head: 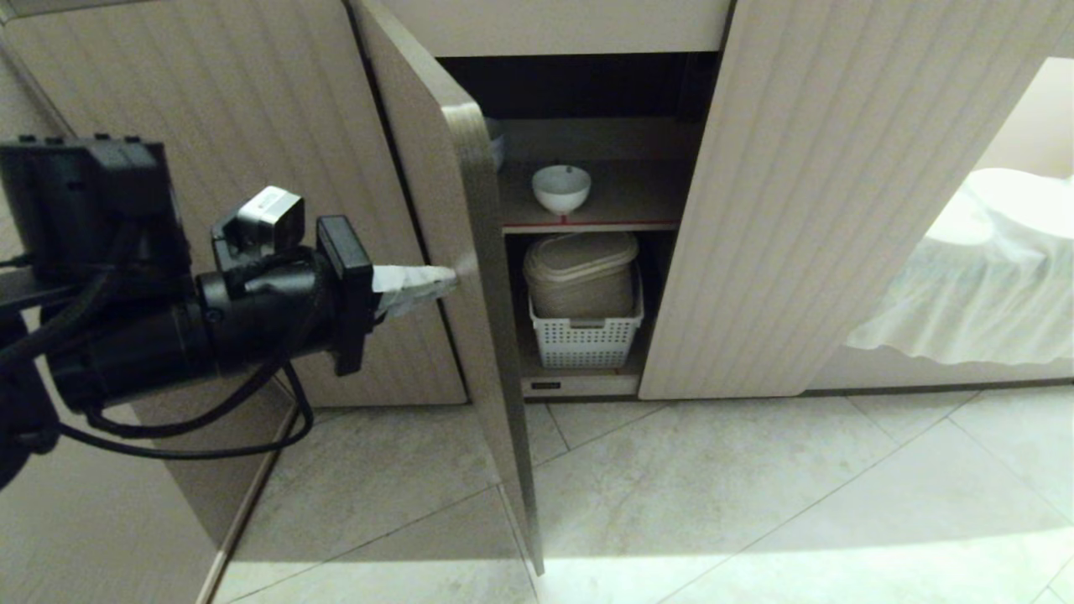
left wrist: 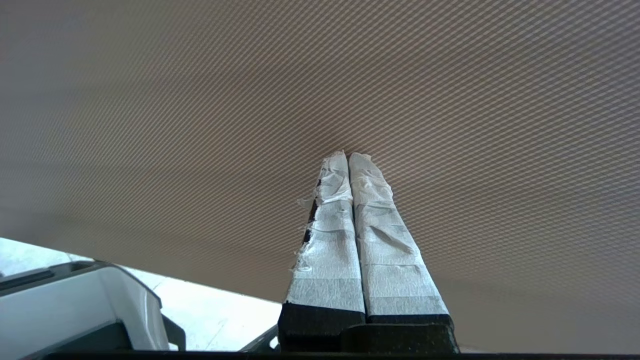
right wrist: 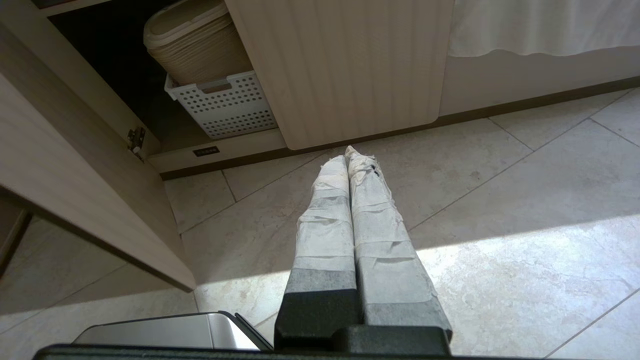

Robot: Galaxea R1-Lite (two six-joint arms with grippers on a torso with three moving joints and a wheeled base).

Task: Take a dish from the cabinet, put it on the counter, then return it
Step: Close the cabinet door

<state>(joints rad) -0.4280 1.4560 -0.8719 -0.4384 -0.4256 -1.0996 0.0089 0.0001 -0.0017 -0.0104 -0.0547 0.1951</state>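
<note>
Head view: clenched left claw (head: 449, 277) touches the cabinet (head: 210, 126) door, above pale floor tiles (head: 755, 503)

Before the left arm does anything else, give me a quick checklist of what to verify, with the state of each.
1. Left gripper shut, tips against the left door: ok.
2. Left door swung open: ok.
3. White bowl upright on the red-edged shelf: ok.
4. Clear path to bowl: not ok, the door stands between.
5. Right gripper shut, hanging over the floor: ok.
6. Counter space: cannot tell.
</note>
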